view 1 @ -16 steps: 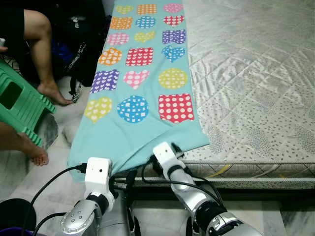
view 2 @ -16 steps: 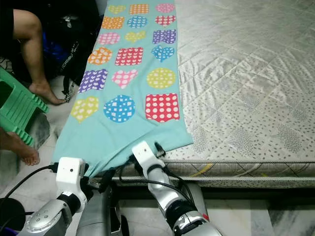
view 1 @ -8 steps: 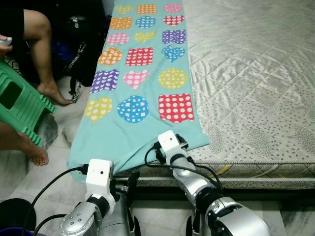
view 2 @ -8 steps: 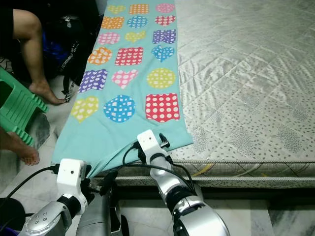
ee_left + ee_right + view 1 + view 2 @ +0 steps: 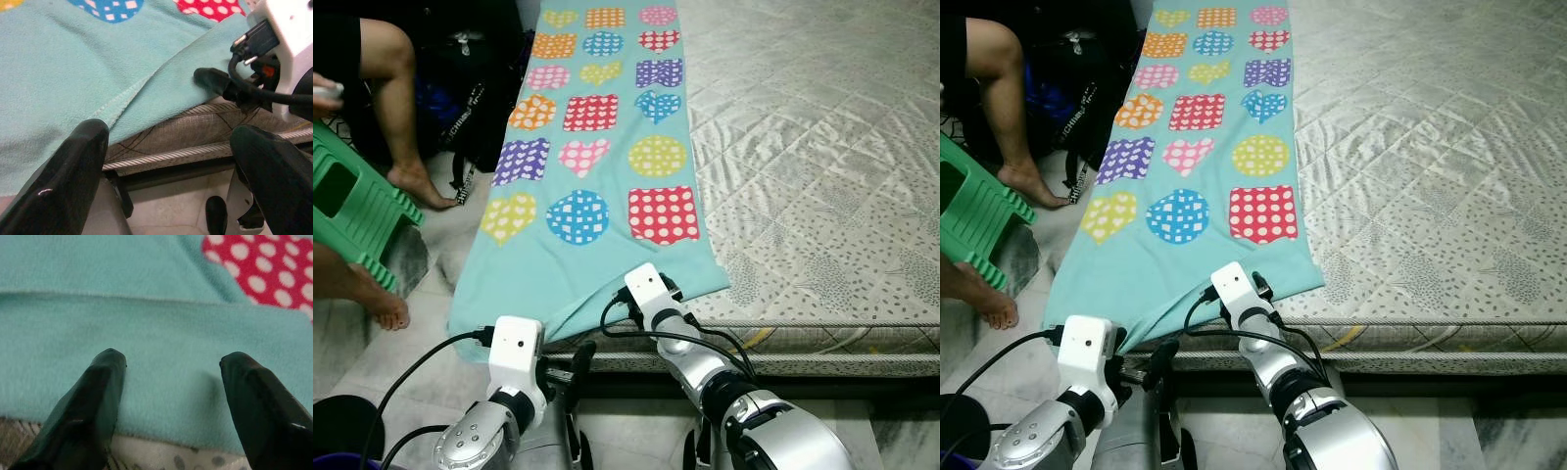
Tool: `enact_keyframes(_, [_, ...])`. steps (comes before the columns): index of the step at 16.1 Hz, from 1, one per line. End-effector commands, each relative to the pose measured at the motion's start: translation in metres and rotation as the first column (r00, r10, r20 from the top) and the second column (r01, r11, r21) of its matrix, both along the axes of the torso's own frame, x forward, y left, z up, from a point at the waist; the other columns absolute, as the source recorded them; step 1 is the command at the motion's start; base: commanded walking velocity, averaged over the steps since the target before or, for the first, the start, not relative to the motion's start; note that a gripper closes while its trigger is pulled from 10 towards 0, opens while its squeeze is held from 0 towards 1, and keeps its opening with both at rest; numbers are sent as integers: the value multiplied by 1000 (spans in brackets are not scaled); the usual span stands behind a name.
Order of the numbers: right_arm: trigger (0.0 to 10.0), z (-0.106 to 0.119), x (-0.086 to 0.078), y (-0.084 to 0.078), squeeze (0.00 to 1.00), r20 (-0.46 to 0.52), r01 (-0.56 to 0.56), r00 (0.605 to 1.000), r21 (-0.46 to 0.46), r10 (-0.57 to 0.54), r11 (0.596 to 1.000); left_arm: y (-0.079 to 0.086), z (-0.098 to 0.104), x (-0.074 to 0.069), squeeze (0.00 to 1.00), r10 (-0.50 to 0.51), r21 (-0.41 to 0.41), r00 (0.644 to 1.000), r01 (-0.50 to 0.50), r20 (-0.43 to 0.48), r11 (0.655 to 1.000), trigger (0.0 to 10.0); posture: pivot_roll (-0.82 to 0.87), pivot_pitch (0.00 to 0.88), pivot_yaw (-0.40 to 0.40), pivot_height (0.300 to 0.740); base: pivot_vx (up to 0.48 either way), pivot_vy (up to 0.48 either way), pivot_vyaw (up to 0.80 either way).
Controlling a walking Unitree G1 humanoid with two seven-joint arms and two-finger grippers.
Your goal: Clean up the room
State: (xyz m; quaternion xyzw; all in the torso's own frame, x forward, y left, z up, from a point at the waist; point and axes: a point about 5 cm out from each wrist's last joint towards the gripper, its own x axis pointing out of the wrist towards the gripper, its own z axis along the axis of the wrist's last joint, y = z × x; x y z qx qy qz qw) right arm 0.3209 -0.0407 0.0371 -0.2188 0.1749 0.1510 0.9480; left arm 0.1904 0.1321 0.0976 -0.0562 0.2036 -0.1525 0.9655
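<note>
step: we judge it a grab of blanket [image 5: 597, 147] hem, best taken deep on the folded edge, both sides level | blanket: on mattress [image 5: 822, 147] at 9 o'clock side, hem overhanging | left gripper [image 5: 171, 161]: low before hem, fingers released, empty | right gripper [image 5: 168, 382]: at 6 o'clock, fingers spread over fold, unclosed

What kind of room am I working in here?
Most likely a bedroom. A bare quilted mattress takes up most of the view, with a turquoise fleece blanket laid along its edge. A green plastic stool and a seated person's legs are on the marble-look floor beside it.
</note>
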Motion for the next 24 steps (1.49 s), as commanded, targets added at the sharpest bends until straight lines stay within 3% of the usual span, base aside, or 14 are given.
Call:
enact_keyframes(1, [2314, -1, -10, 29, 0, -46, -59, 997, 31, 60, 998, 1, 0, -3, 0, -8, 7, 1000, 8, -11, 1000, 10000, 120, 161, 53, 570, 0, 0, 0])
enact_keyframes(2, [3294, -6, -12, 23, 0, -66, -51, 996, 16, 52, 999, 1, 0, -3, 0, -10, 7, 1000, 10, -11, 1000, 10000, 121, 161, 53, 570, 0, 0, 0])
enact_keyframes(3, [745, -13, -14, 14, 0, -94, -38, 995, -4, 37, 999, 0, 0, -3, 0, -12, 6, 1000, 12, -12, 1000, 10000, 123, 159, 50, 570, 0, 0, 0])
enact_keyframes(4, [1608, -19, -16, 6, 0, -128, -34, 991, -23, 31, 999, 0, 0, -3, 0, -13, 5, 1000, 13, -12, 1000, 10000, 123, 160, 50, 570, 0, 0, 0])
enact_keyframes(6, [0, -24, -18, -1, 0, -155, -15, 988, -24, 11, 1000, 1, 0, -4, 0, -16, -6, 1000, 16, -14, 1000, 10000, 123, 161, 48, 570, 0, 0, 0])
enact_keyframes(9, [0, -26, -18, -5, 0, -171, -1, 985, -9, -1, 1000, 6, -1, -7, 0, -17, -17, 1000, 17, -26, 1000, 10000, 122, 159, 46, 570, 0, 0, 0])
enact_keyframes(18, [0, -5, 3, -19, 0, -147, 167, 979, 211, -138, 963, 8, 0, -2, 0, -13, -4, 1000, 13, -7, 1000, 10000, 103, 150, 38, 570, 0, 0, 0])
enact_keyframes(21, [0, 1, 10, -34, 0, -109, 184, 981, 250, -161, 951, 8, -1, -1, 0, -11, -4, 1000, 11, -6, 1000, 10000, 87, 149, 38, 570, 0, 0, 0])
enact_keyframes(23, [0, 3, 13, -57, 0, -63, 191, 982, 260, -181, 946, 8, -1, 0, 0, -10, -4, 1000, 10, -2, 1000, 10000, 80, 148, 40, 570, 0, 0, 0])
enact_keyframes(24, [0, 3, 13, -60, 0, -57, 191, 982, 262, -182, 946, 8, -1, 0, 0, -10, -4, 1000, 10, -1, 1000, 10000, 80, 148, 40, 570, 0, 0, 0])
